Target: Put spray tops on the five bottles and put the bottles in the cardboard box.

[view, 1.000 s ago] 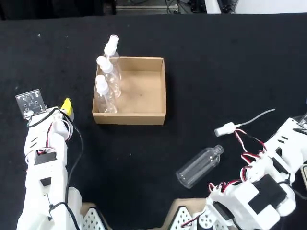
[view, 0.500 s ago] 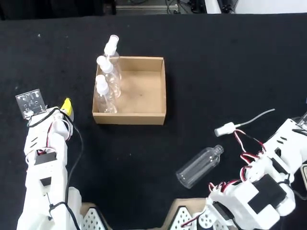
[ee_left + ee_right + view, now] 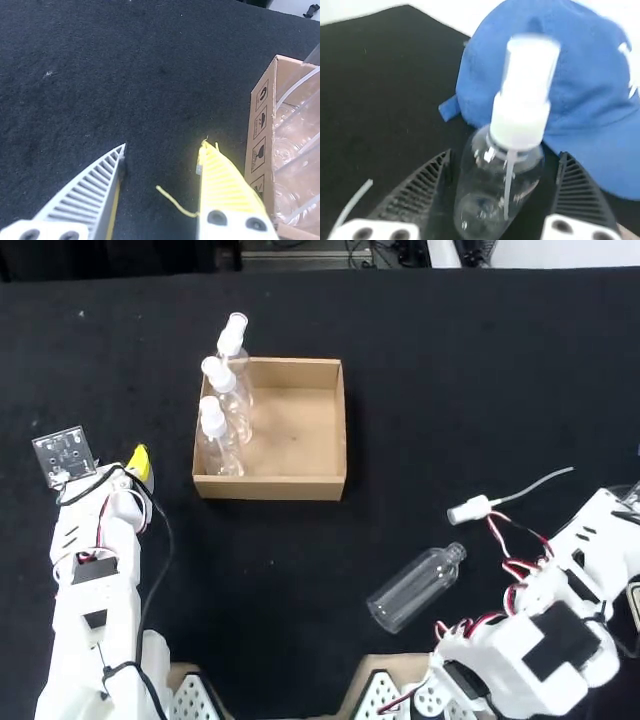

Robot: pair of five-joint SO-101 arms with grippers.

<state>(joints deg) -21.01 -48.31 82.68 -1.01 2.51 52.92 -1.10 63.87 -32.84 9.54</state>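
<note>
Straddling the capped bottle [image 3: 495, 185] with right claw [image 3: 505, 154] spread, not pinching; with left claw [image 3: 163, 145] spread too, empty. Likely light, slick, thin-walled: pinch mid-body, gently, below the spray top [image 3: 522, 100].

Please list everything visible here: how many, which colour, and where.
brown cardboard box: one, brown, middle of the black table.
clear plastic bottles with white spray tops: three, clear and white, in the box, lined along one side wall.
clear plastic bottle without top: one, clear, lying on the table.
loose white spray top with tube: one, white, on the table near that bottle's neck.
clear topped bottle: one, clear and white, upright between the fingers of the right hand.
blue fabric cap: one, blue, behind that bottle.
black table: one, black.
left hand: one, white and yellow fingers, open, beside the box.
right hand: one, black fingers, open around the topped bottle.
</note>
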